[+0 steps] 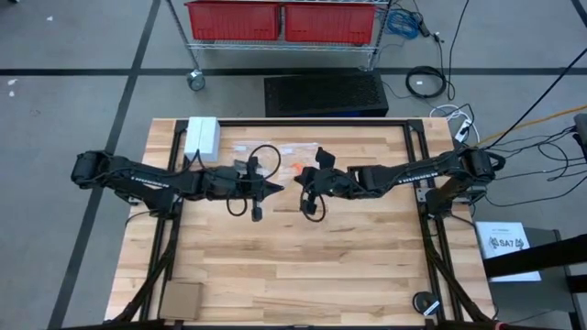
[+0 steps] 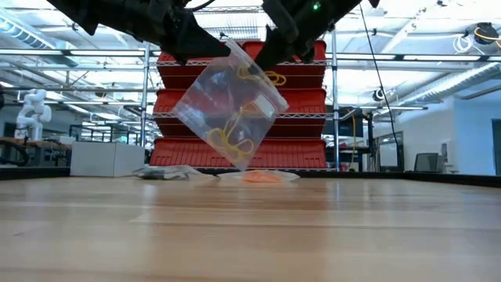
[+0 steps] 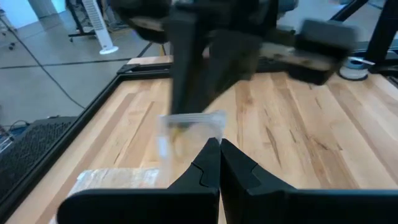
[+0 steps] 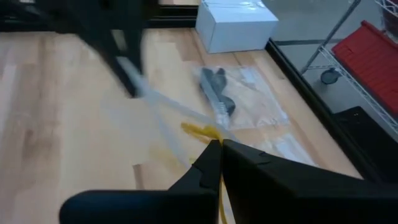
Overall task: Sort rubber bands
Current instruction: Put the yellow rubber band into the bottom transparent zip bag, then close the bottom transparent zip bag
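Observation:
A clear zip bag (image 2: 231, 102) with yellowish rubber bands (image 2: 235, 133) inside hangs above the middle of the table. My left gripper (image 1: 278, 189) and my right gripper (image 1: 301, 181) meet there, the left shut on the bag, the right on a yellowish band at its edge. Orange rubber bands (image 1: 299, 165) lie in a clear bag flat on the table just beyond them. In the right wrist view, black rubber bands (image 4: 217, 93) lie inside another clear bag flat on the table. My left gripper pinches the bag's upper edge (image 3: 208, 134) between its two shut fingers, coming from the table's left and slanting slightly down. The bag hangs clear of the table, tilted, with one corner (image 2: 235, 166) lowest. My right gripper pinches a yellowish band, at the bag's upper edge (image 4: 202, 134), between its shut fingers. It comes from the table's right, slanting down. The plastic hangs from my left gripper alone, off the wood.
A white box (image 1: 202, 136) stands at the table's far left, with flat clear bags (image 1: 246, 149) beside it. A brown card piece (image 1: 181, 298) lies at the near left corner. A wire cart with red bins (image 1: 284, 20) stands beyond the far edge.

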Robot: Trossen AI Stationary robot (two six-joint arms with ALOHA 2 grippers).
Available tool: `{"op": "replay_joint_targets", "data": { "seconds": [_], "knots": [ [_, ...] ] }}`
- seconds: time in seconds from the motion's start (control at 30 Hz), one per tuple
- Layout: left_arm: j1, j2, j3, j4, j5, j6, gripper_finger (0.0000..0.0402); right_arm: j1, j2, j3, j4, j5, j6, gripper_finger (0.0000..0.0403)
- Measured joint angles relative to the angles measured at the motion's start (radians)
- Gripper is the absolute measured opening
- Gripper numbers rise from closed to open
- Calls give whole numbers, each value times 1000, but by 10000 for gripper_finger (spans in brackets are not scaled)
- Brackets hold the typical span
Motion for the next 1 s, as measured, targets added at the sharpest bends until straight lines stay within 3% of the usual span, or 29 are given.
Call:
{"op": "replay_joint_targets", "data": {
  "seconds": [0.17, 0.3, 0.47, 0.63, 0.77, 1.0],
  "knots": [
    [0, 0, 0, 0, 12, 3, 0, -39, 0, 0, 7, -45, -22, 0],
    [0, 0, 0, 0, 12, 3, 0, -64, 0, 0, 15, -202, -28, 0],
    [0, 0, 0, 3, 12, 3, 0, -64, 0, 0, 15, -326, -23, 0],
    [0, 0, 0, 9, 12, 2, 0, -64, 13, 0, 22, -336, -38, 8],
    [0, 0, 0, 10, 12, -2, 0, -64, 30, 0, 49, -333, -64, 50],
    [0, 0, 0, 4, 12, -2, 0, -54, 33, 0, 35, -336, -51, 157]
  ]
}}
